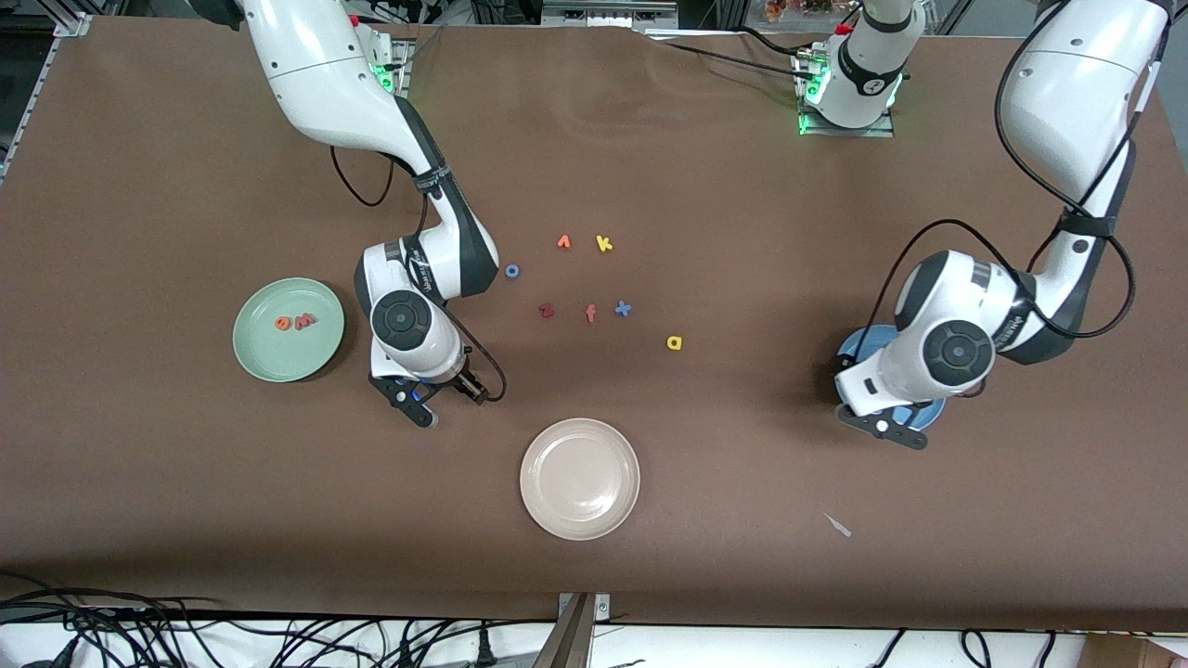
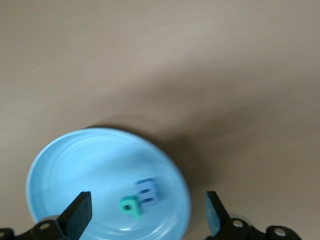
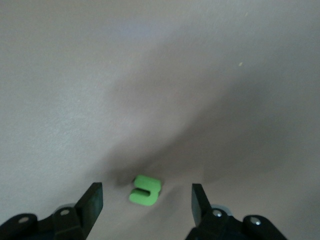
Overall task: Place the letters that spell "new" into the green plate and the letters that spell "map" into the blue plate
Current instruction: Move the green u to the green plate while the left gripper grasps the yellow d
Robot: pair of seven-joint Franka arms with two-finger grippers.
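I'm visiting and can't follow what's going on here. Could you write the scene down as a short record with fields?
green plate: holds orange e and red-pink w
blue plate: holds blue m and teal p
green n: on the table, between the open fingers of the right gripper
left gripper: open, over the blue plate
yellow a: on the table, not yet in a plate
cream plate: nothing in it

L tool (image 2: 145,212) open, R tool (image 3: 147,200) open, only R low

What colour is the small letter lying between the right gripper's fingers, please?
Bright green letter; clearest in the right wrist view.
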